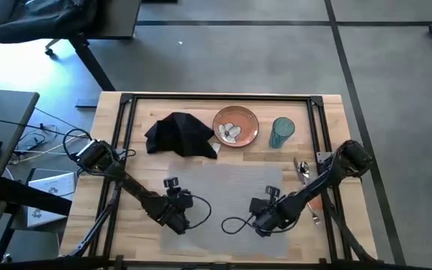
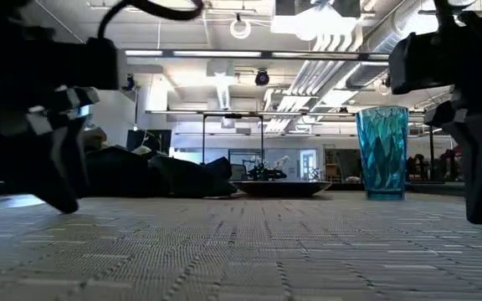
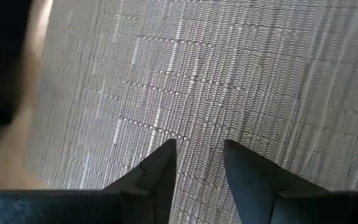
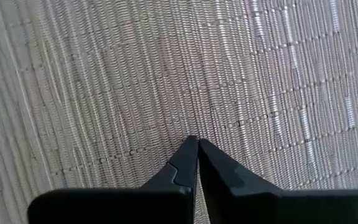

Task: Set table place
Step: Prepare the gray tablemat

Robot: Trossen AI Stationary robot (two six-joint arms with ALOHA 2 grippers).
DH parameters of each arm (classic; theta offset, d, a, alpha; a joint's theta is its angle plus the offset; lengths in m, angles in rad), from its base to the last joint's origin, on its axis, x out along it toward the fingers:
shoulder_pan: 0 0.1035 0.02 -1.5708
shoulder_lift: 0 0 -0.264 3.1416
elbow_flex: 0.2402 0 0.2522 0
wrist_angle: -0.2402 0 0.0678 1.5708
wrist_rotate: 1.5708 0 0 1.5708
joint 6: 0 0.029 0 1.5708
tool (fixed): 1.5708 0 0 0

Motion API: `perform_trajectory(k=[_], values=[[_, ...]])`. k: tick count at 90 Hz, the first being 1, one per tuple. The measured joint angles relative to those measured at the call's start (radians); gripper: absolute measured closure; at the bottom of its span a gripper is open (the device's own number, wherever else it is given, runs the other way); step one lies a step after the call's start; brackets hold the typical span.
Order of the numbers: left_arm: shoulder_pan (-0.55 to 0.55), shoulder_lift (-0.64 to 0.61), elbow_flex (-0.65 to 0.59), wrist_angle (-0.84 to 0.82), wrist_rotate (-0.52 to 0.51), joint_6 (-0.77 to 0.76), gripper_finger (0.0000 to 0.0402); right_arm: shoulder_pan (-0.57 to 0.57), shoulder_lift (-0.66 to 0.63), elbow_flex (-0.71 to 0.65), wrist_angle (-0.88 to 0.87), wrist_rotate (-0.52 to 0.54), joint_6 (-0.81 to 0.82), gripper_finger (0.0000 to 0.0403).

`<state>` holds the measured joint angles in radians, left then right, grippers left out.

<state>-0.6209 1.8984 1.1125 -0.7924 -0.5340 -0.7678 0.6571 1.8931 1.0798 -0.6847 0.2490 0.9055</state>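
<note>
The grey woven placemat [image 1: 227, 187] lies flat on the wooden table [image 1: 336, 112], toward its near edge. My left gripper [image 1: 175, 222] is at the mat's near left part, fingers a little apart [image 3: 199, 148] with nothing between them. My right gripper [image 1: 264, 223] is at the mat's near right part, shut [image 4: 196, 140]. Beyond the mat's far edge are a crumpled black napkin [image 1: 180, 135] and an orange-brown plate [image 1: 235, 125]. Cutlery [image 1: 304, 171] with orange handles lies on the table right of the mat, partly under my right arm. My left gripper comes down at a slant from the near side; in the low view its fingertip [image 2: 65, 207] meets the placemat's top surface [image 3: 197, 124]. The mat stays flat, with no fold between the fingers. My right gripper's shut fingertips [image 2: 479, 219] meet the mat's top surface [image 4: 194, 118] from above and the near side. The weave there lies flat and unlifted.
A teal faceted tumbler [image 1: 282, 132] stands upright right of the plate, also in the low view [image 2: 382, 152]. Black frame rails [image 1: 223, 98] run along the table's far and side edges. A grey desk [image 1: 6, 120] with cables stands off the table's left.
</note>
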Motion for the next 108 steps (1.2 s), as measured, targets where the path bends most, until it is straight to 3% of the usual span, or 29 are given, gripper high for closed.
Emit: perform_trajectory(k=[28,49,66,92,108], values=[[-0.020,-0.100,0.083,-0.053,0.036,0.036,0.0285,-0.028,-0.139,-0.008,-0.067,0.064,0.000,0.0403],[-0.071,-0.136,-0.028,0.041,0.060,-0.022,0.0285,-0.042,-0.142,-0.118,0.019,-0.077,0.007,0.0403],[-0.076,-0.130,-0.139,0.214,0.140,-0.034,0.0285,-0.039,-0.143,-0.163,0.096,-0.063,0.037,0.0403],[-0.117,-0.137,-0.144,0.175,0.169,-0.136,0.0285,-0.041,-0.143,-0.164,0.138,-0.017,0.002,0.0403],[-0.119,-0.189,-0.087,0.139,0.141,-0.116,0.0285,-0.043,-0.192,-0.170,0.114,-0.022,-0.008,0.0403]])
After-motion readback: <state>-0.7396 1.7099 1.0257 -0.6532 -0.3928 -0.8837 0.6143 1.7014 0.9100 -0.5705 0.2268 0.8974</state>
